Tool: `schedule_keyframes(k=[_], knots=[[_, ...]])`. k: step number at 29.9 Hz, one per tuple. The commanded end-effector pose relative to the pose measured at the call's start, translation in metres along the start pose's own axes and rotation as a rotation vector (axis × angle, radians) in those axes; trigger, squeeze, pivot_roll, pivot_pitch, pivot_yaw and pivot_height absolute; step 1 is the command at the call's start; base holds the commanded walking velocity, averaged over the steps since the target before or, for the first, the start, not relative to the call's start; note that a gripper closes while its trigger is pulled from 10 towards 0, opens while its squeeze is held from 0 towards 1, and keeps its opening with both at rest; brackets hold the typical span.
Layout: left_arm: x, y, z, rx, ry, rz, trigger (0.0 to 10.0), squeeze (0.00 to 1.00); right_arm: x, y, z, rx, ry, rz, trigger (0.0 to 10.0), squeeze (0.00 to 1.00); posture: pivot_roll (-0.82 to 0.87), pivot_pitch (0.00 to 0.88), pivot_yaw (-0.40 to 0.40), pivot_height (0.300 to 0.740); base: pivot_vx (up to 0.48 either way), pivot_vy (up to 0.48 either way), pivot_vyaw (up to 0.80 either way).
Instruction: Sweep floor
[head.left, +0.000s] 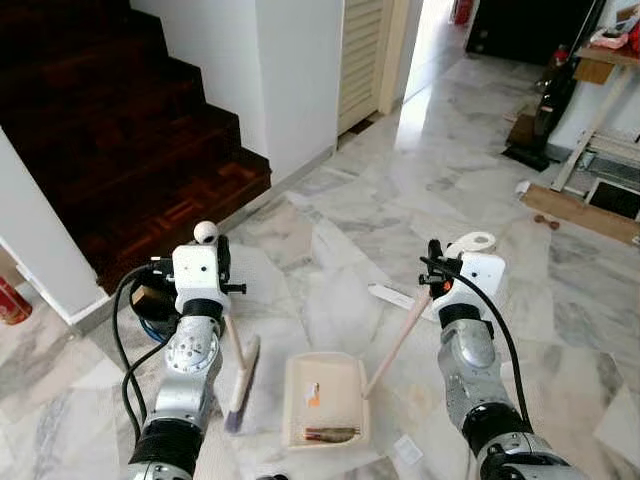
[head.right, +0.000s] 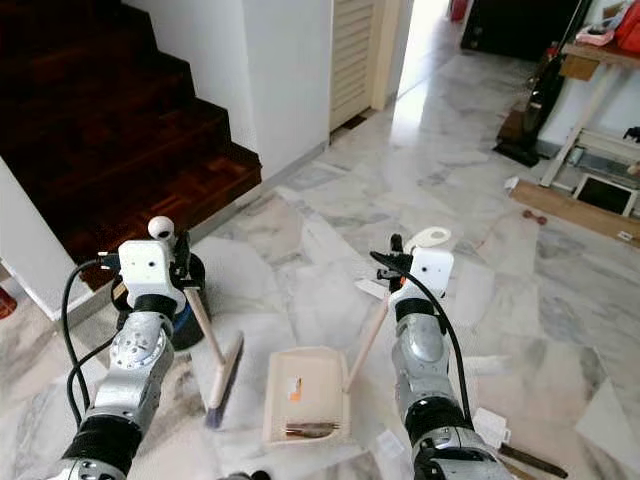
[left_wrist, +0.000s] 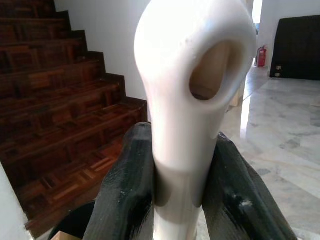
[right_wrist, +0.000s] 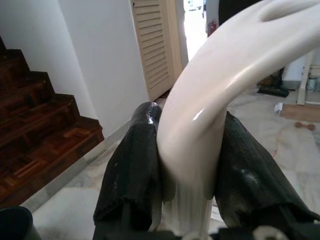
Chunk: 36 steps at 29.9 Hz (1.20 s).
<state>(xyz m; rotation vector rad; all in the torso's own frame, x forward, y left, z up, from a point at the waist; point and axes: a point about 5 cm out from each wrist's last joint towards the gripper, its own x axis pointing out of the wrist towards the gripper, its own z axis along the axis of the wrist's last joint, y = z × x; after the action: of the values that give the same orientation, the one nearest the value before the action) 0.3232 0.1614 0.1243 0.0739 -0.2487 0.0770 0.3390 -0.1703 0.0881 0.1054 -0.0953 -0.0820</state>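
Debris pieces in my dustpan (head.left: 325, 400): two. My left gripper (left_wrist: 177, 200) clamps the one broom (head.left: 242, 372) handle; my right gripper (right_wrist: 192, 195) clamps the dustpan's handle.

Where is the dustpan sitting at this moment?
In the left eye view the dustpan lies flat on the marble floor between the arms, right of the broom, its handle held by the right gripper.

Head cameras look down; wrist cameras sit close on handles.
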Motion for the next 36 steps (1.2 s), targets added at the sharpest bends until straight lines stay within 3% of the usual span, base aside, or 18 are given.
schedule_keyframes(k=[1, 17, 36], knots=[[0.0025, -0.0015, 0.0113, 0.007, -0.056, -0.012, 10.0, 0.0, 0.0058, 0.0035, 0.0094, 0.019, -0.036, 0.007, 10.0, 0.0, 0.08, 0.0, 0.003, 0.74, 0.0, 0.0, 0.0], [-0.0007, -0.0034, 0.0075, -0.009, -0.032, -0.021, 10.0, 0.0, 0.0053, 0.0056, 0.0086, 0.027, -0.034, 0.011, 10.0, 0.0, 0.08, 0.0, 0.006, 0.74, 0.0, 0.0, 0.0], [0.0008, -0.0021, 0.0079, -0.002, -0.021, -0.018, 10.0, 0.0, 0.0057, 0.0058, 0.0087, 0.025, -0.032, 0.007, 10.0, 0.0, 0.08, 0.0, 0.008, 0.74, 0.0, 0.409, 0.0]])
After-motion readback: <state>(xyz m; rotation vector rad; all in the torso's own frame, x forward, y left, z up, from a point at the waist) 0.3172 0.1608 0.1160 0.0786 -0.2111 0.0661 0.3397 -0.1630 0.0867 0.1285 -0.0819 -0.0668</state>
